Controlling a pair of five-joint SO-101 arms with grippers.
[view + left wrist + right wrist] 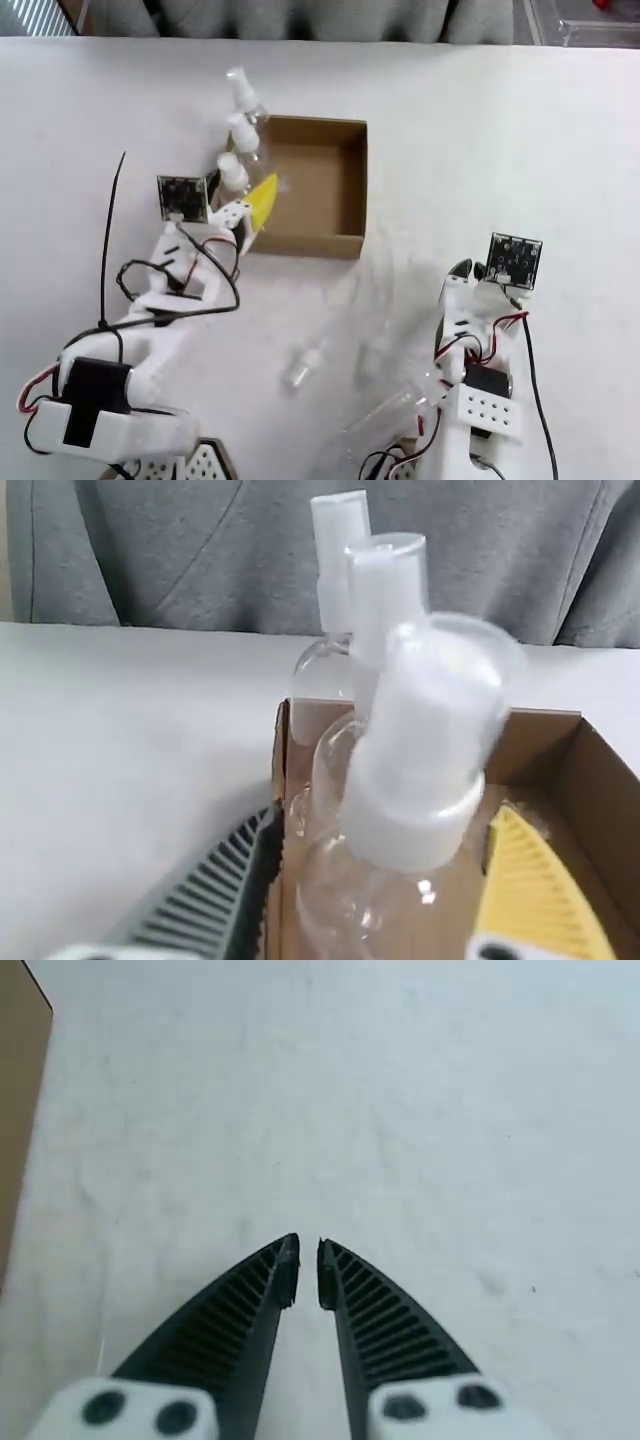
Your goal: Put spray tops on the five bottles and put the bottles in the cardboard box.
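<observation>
The open cardboard box sits mid-table. My left gripper is at its left wall, shut on a clear bottle with a white spray top, held upright between the grey finger and the yellow finger. Just behind it, two more topped bottles stand in a row along that wall. Another clear bottle lies on the table in front of the box. My right gripper hangs shut and empty over bare table, right of the box.
A crumpled clear plastic bag lies between the two arm bases. The box's brown edge shows at the side of the right wrist view. A grey fabric surface runs behind the table's far edge.
</observation>
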